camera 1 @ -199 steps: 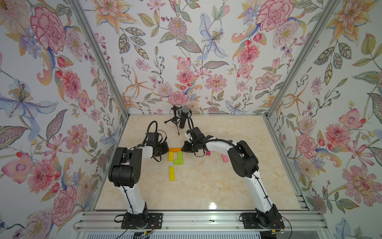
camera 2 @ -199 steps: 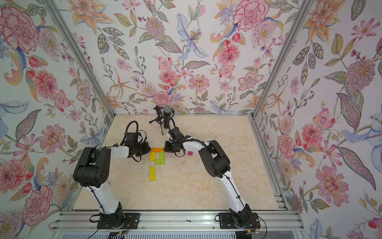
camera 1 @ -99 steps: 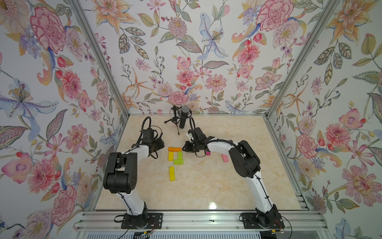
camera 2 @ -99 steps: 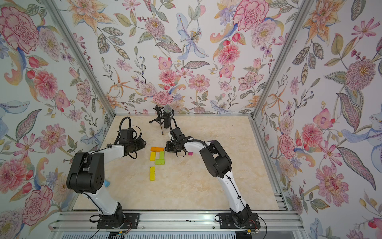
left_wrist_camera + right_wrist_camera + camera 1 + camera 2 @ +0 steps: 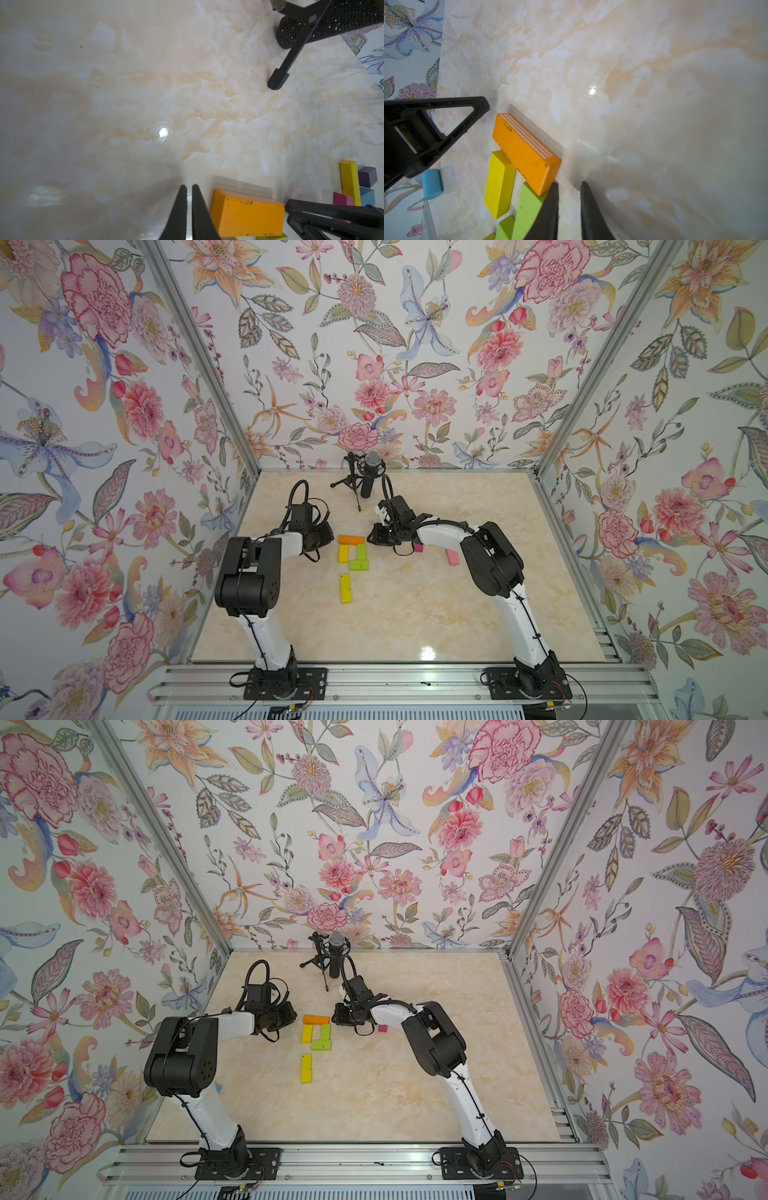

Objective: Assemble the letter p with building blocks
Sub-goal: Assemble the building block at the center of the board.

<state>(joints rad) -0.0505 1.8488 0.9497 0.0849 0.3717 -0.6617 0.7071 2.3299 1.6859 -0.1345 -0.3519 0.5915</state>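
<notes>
In both top views the building blocks lie mid-table: an orange block (image 5: 351, 539) (image 5: 316, 1019) across the top, a short yellow one (image 5: 343, 553) and two lime green ones (image 5: 360, 558) under it, and a long yellow one (image 5: 345, 588) apart below. My left gripper (image 5: 329, 536) (image 5: 189, 187) is shut and empty, its tips just off the orange block's (image 5: 247, 216) left end. My right gripper (image 5: 371, 539) (image 5: 569, 185) stands narrowly open and empty at the right end of the orange block (image 5: 525, 151), one finger (image 5: 550, 203) against the orange and green blocks.
A black microphone (image 5: 371, 472) on its tripod stands behind the blocks. A magenta block (image 5: 418, 548) and a pink one (image 5: 453, 558) lie under the right arm. The left wrist view shows yellow (image 5: 350, 182), purple (image 5: 367, 176) and teal (image 5: 367, 196) blocks beyond.
My left gripper drew back to the left and opened a little, then came back beside the orange block and shut. The right arm and the blocks have hardly moved.
</notes>
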